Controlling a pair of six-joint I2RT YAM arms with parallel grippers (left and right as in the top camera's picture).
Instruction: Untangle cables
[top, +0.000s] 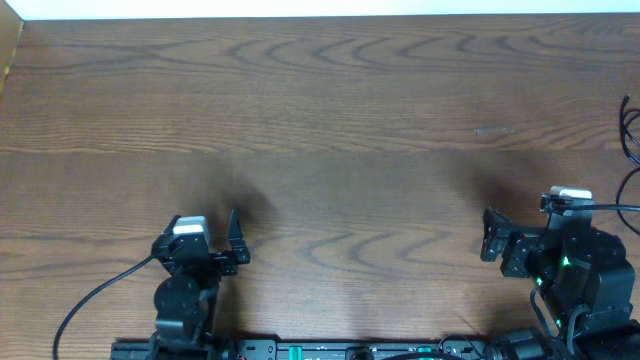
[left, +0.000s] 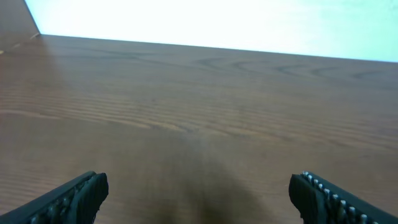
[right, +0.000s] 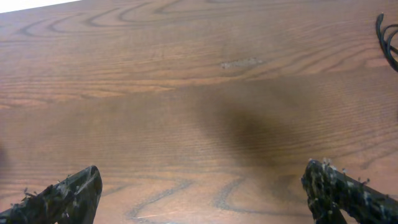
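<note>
Now, cables: only black loops (top: 630, 125) are showing, at the far right edge of the table (top: 330, 110) in the overhead view, mostly cut off by the frame; the right wrist view is catching the same loops (right: 387, 38) at its top right corner.
Count of cables: cannot tell; the visible bit is showing two or three strands, no white cord and no plug ends.
Count of arms: two, both sitting low at the near edge, the right one close beside the loops.
Left gripper (top: 236, 240): jaws are standing wide, holding nothing; its own camera is showing the fingers (left: 68, 198) spread over bare wood.
Right gripper (top: 492, 236): likewise gaping and empty, fingers (right: 62, 194) parted wide over bare wood.
Risk, reach: the loops are lying beside the edge, so a sideways nudge is likely pushing them off the table.
Risk, view: most of the tangle is lying out of frame, so a grasp is being aimed half-blind.
Risk, mix-up: the arms' own black leads are trailing nearby on the right and could be pinched instead.
</note>
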